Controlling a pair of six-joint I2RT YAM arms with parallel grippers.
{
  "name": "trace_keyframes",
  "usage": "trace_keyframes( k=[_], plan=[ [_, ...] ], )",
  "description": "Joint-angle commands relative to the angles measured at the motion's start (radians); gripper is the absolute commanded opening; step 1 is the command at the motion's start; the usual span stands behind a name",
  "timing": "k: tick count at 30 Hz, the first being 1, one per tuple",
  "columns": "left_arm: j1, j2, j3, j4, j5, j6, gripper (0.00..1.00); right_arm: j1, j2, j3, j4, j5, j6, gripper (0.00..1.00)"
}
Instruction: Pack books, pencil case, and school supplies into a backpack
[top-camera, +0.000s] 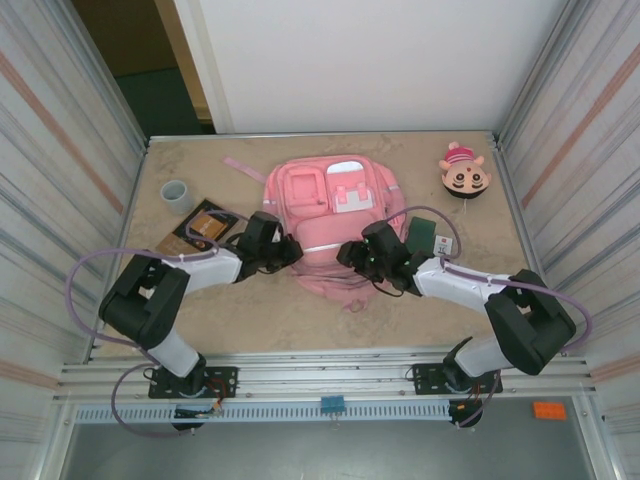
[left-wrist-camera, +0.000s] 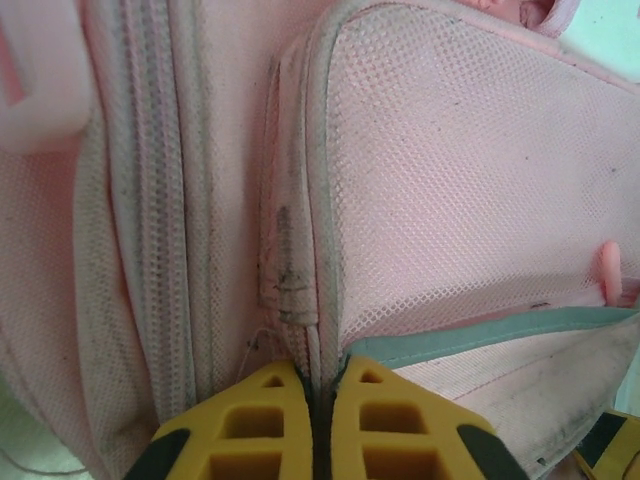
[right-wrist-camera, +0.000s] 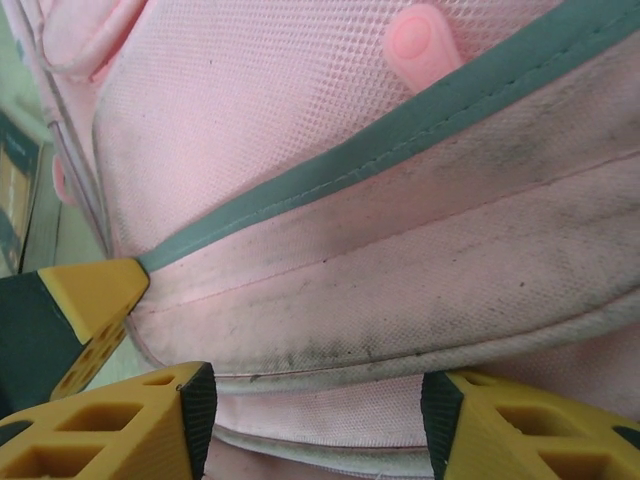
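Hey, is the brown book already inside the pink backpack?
No, the book lies out on the table to the left of the backpack, near the grey cup.

From above, my workspace is lit bright and even from overhead. The table (top-camera: 300, 320) carries only faint, soft shadows under my arms and along the lower edge of the backpack (top-camera: 325, 215). The white wall at the top is close to washed out, the doorway in the upper left is dark, and the side walls splay outward at the frame edges. On my left wrist camera the mesh is crisp in the centre. My left gripper (left-wrist-camera: 320, 375) at the bottom is slightly soft, and the pale strap in the upper left is blown out. On my right wrist camera the weave is sharp mid-frame, the left edge blurs, and my right gripper (right-wrist-camera: 312, 385) sits a little dim at the bottom.
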Motion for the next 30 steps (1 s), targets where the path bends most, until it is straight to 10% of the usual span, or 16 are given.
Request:
trace_keyframes(
  k=[1, 7, 22, 30],
  plan=[
    [-0.007, 0.022, 0.042, -0.028, 0.011, 0.046, 0.12, -0.007, -0.016, -0.001, -0.1, 0.1, -0.038, 0.61],
    [0.05, -0.103, 0.09, -0.184, 0.016, 0.098, 0.4, 0.053, -0.136, 0.042, -0.11, 0.103, -0.186, 0.66],
    [0.639, -0.423, -0.069, -0.416, 0.148, 0.185, 0.51, 0.221, -0.126, 0.198, -0.059, 0.065, -0.385, 0.69],
    [0.69, -0.378, -0.092, -0.439, 0.018, 0.18, 0.56, 0.269, -0.052, 0.269, -0.077, 0.049, -0.405, 0.69]
  ],
)
